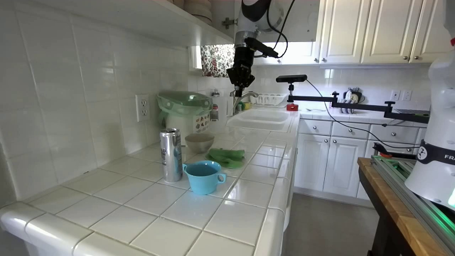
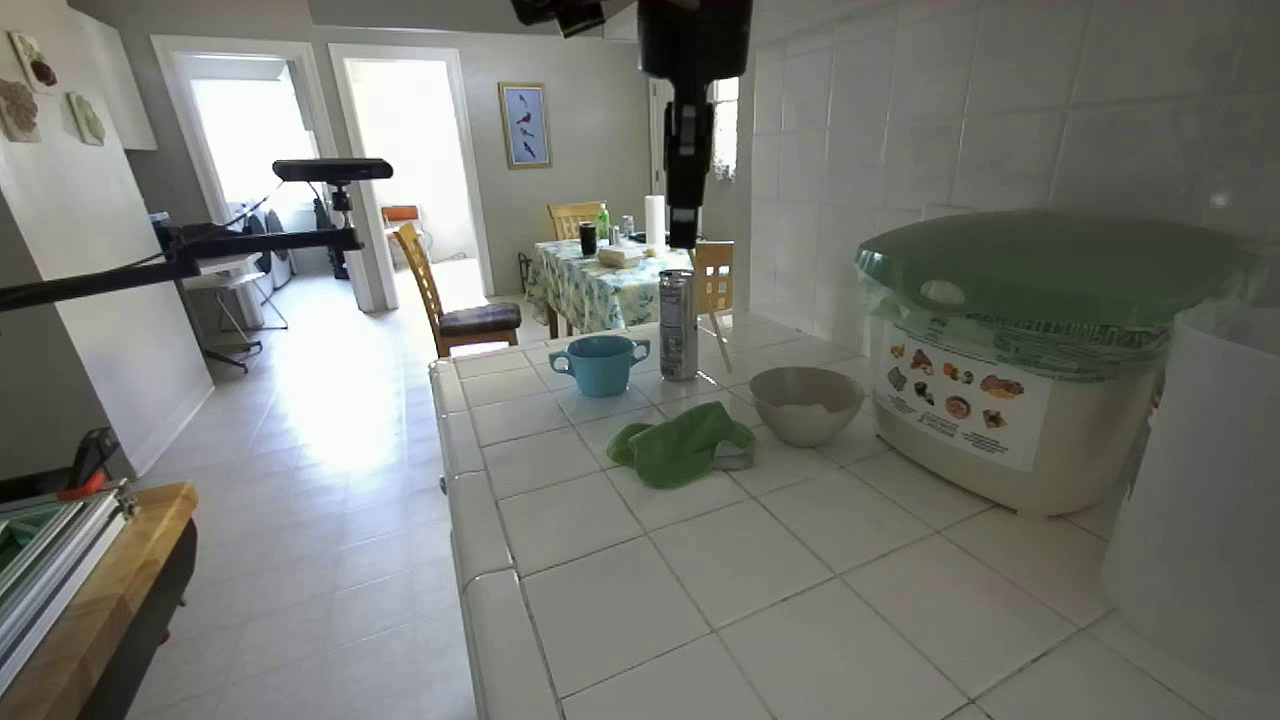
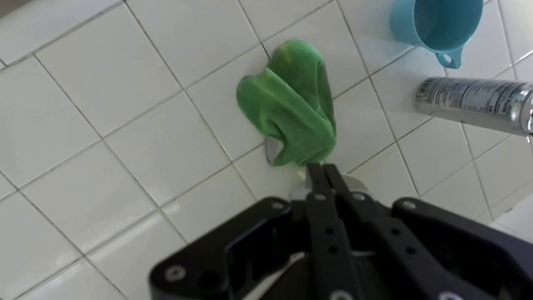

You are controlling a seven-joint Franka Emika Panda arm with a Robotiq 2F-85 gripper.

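If I came down as I am, my hand (image 3: 323, 167) would most likely jab rather than grip: its two fingers are pressed together over the tiled desk (image 3: 137, 150), nothing visible between them, so a soft fold would only be squashed or pushed along. The green cloth (image 3: 293, 104) lies crumpled on that desk, just ahead of my fingertips in the wrist view, and the pale bowl (image 2: 806, 408) sits close beside it, seemingly half hidden behind my fingers there; a small misjudgement of height or sideways place could land me on its rim and tip or slide it. The silver can (image 1: 171, 154) looks the easiest to topple, being tall and narrow, and a wide sweep toward it could knock it into the blue cup (image 1: 204, 179) near it. As for the cloth, in the wrist view its long axis runs roughly up and down, nearly in line with my fingers and leaning a little; its two rounded lobes point away from me, one to the top and one to the upper left, while the bunched end, with a grey corner showing, faces me. Being limp, it would probably lose this direction at a touch.
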